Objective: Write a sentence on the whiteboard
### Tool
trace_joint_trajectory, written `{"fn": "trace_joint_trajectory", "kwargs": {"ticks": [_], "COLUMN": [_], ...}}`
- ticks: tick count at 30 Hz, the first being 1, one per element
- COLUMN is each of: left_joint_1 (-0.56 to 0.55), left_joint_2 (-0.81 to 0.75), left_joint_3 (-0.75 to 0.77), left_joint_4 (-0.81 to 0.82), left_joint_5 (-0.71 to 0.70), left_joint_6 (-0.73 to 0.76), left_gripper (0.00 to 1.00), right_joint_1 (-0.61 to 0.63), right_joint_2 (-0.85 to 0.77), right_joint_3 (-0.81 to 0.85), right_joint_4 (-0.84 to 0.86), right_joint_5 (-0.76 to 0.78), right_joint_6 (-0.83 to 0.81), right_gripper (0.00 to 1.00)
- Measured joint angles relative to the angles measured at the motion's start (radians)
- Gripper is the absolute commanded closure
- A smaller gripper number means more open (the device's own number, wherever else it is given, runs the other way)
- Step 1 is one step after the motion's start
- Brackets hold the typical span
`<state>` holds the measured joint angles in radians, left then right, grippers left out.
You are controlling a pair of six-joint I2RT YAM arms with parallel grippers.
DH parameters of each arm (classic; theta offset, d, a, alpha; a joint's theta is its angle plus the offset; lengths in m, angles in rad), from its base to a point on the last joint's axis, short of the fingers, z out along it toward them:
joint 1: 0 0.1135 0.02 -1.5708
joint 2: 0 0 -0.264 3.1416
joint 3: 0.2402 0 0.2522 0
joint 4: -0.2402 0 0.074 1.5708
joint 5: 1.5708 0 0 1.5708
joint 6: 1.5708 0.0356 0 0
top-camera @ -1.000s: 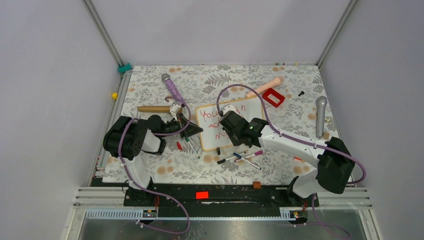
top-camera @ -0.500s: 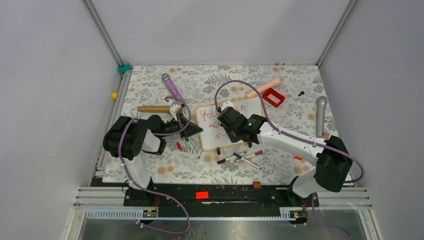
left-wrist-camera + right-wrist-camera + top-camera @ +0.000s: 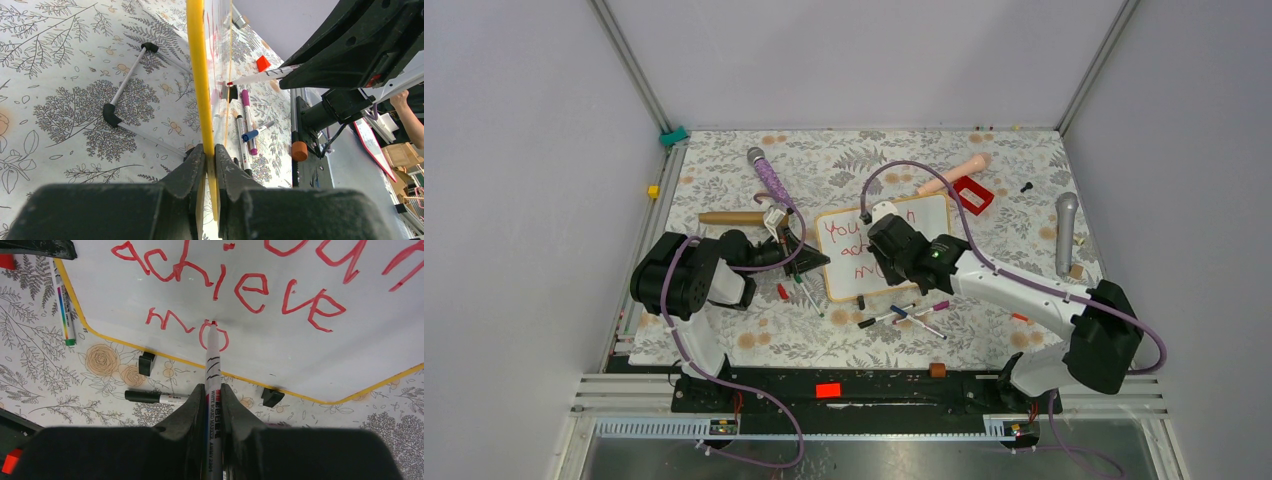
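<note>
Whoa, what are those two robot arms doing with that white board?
They're writing on it. The left end effector pinches the yellow edge of the whiteboard, probably to keep it steady. The right end effector grips a red marker, with its tip touching the board. The sentence isn't finished: "achieve" is there, and the bottom line only says "mo".

"achieve", "mo" in red on whiteboard (image 3: pixel 300 355)

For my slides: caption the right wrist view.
Right claw holds a marker, tip at the whiteboard, partway through the sentence, third line reading "mo".
</note>
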<state>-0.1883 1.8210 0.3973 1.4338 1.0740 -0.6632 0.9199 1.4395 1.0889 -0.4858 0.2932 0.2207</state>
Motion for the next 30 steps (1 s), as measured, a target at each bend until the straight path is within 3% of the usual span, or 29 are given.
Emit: {"fn": "trace_joint_trajectory", "kwargs": {"ticks": [30], "left_joint_1": [0.001], "left_joint_2": [0.000], "left_joint_3": [0.000], "left_joint_4": [-0.001], "left_joint_5": [0.000], "left_joint_6": [0.000], "left_gripper": [0.99], "right_joint_1": [-0.043], "right_joint_2": [-0.053], "right_joint_3": [-0.061], "right_joint_4": [-0.003], "right_joint_5": [0.031], "right_joint_6": [0.014], "right_gripper": [1.00]}}
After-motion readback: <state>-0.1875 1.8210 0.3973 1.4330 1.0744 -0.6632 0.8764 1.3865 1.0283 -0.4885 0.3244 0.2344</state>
